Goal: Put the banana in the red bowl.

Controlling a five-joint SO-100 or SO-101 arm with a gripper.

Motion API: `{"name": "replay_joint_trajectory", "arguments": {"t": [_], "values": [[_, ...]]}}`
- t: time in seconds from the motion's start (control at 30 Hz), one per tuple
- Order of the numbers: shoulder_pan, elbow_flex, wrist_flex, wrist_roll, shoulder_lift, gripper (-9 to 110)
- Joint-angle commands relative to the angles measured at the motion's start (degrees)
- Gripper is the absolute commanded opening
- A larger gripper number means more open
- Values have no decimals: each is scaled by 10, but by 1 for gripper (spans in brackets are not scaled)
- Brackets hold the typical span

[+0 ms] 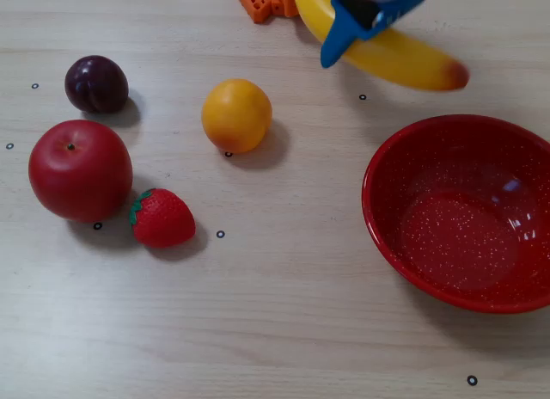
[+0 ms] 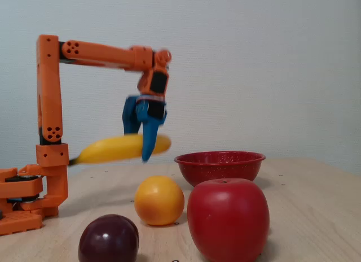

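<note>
The yellow banana (image 1: pixel 404 59) hangs in the air, held across its middle by my blue-fingered gripper (image 1: pixel 352 33), which is shut on it. From the side, the banana (image 2: pixel 113 149) floats well above the table with the gripper (image 2: pixel 142 139) clamped over it, left of the red bowl (image 2: pixel 220 166). The red bowl (image 1: pixel 464 214) sits empty at the right of the top-down fixed view, just below the banana's reddish-brown end.
A round orange-yellow fruit (image 1: pixel 236 115), a red apple (image 1: pixel 80 169), a strawberry (image 1: pixel 161 217) and a dark plum (image 1: pixel 96 84) lie to the left. The orange arm base (image 2: pixel 34 194) stands at the far left in the side fixed view.
</note>
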Motion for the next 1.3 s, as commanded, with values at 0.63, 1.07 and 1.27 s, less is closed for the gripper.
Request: {"name": "replay_joint_trajectory", "arguments": {"t": [0.63, 1.07, 1.27], "values": [[25, -396, -25, 231, -32, 0], [33, -585, -163, 599, -291, 0], [25, -583, -146, 709, -342, 0]]}}
